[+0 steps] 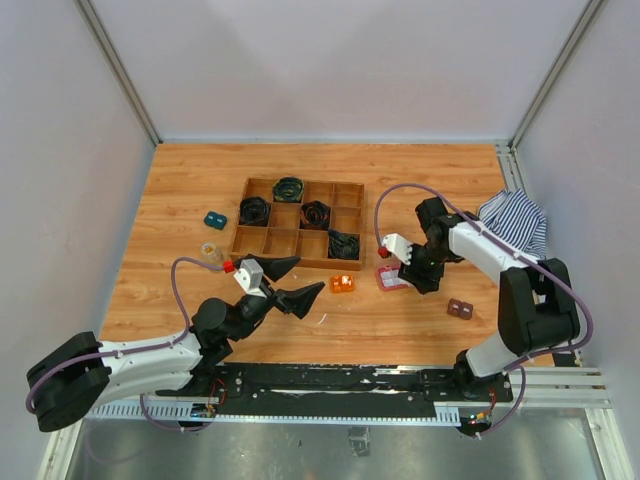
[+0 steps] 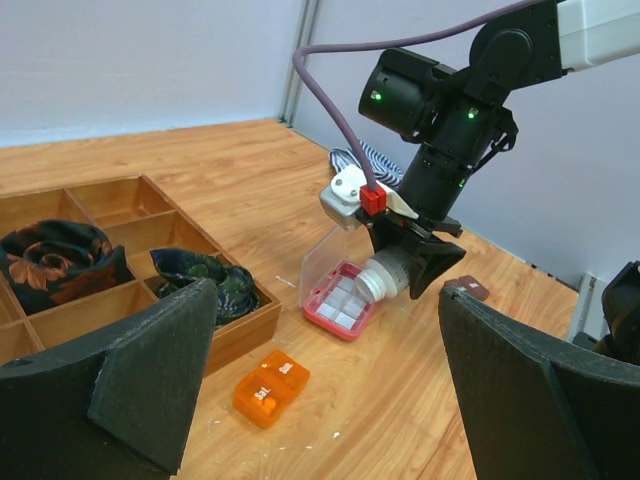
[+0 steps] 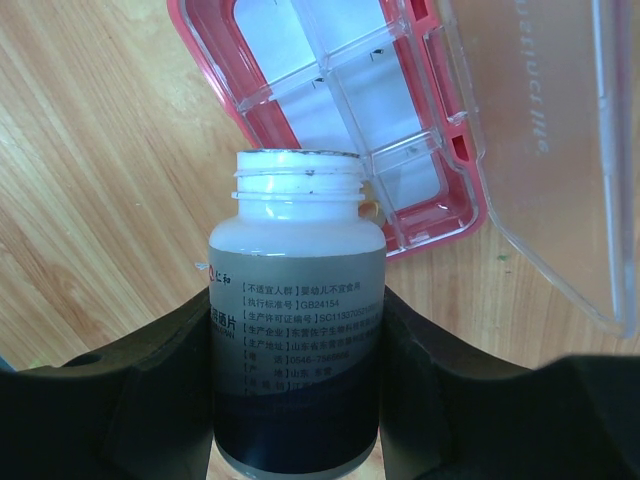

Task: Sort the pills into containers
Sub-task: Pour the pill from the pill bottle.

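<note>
Wooden table [image 1: 200, 180], bottle [image 3: 300, 300] tipped, mouth toward open pink box [image 3: 205, 50]

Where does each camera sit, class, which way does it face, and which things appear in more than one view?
Top: above and behind the bases, looking down on the table, wooden tray, left arm and right arm.
Left wrist: low over the table, facing the right arm across an orange box; the left jaws, open, frame the bottom corners.
Right wrist: pointing down at the open pill box; the right jaws clamp an uncapped bottle.
Shared: the pill box and bottle show in both wrist views.
</note>
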You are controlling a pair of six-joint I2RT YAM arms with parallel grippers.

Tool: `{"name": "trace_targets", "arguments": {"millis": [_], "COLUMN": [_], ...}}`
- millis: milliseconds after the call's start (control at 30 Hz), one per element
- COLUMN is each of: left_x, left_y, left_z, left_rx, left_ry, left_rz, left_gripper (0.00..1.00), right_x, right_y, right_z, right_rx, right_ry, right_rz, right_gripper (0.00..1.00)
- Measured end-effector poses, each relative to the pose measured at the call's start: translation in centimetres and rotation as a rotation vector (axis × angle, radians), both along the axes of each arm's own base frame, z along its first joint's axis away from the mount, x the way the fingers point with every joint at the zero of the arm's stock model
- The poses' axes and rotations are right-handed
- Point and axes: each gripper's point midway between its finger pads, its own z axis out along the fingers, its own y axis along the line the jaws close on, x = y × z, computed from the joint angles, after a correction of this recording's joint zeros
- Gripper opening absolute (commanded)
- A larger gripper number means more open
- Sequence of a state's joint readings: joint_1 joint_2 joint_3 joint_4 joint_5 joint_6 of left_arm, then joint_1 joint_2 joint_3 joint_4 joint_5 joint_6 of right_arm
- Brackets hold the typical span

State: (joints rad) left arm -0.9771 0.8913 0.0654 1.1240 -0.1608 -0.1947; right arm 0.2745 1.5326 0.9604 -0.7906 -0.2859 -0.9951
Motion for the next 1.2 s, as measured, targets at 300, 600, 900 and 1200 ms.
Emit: {"name": "trace_targets", "arguments": {"millis": [300,600,900,1200], "left_x": [-0.02,-0.05,-0.18,-0.23], "left_y": [0.03,0.07,0.27,0.33], "left_z": [0.14,0.17,-0.02,0.15], "left_rx": [-0.004,-0.006,-0.009,-0.016], "left_ry": [-0.003,-0.004,-0.006,-0.011], "left_rz": [0.0,0.0,0.0,0.0], "left_gripper": [0.99,0.99,0.99,0.99], "right_x": [0.39,0.05,0.28,0.51], "right_y": [0.13,-0.09,0.14,-0.01], "right_z": [0.31,0.2,0.46,0.4], "right_rx": [-0.028,-0.065,-0.09,-0.118], "right_ry": [0.004,0.033,0.036,0.054], "right_rz": [0.008,0.011,0.023,0.025], "right_gripper": [0.01,0.01,0.01,0.01]}}
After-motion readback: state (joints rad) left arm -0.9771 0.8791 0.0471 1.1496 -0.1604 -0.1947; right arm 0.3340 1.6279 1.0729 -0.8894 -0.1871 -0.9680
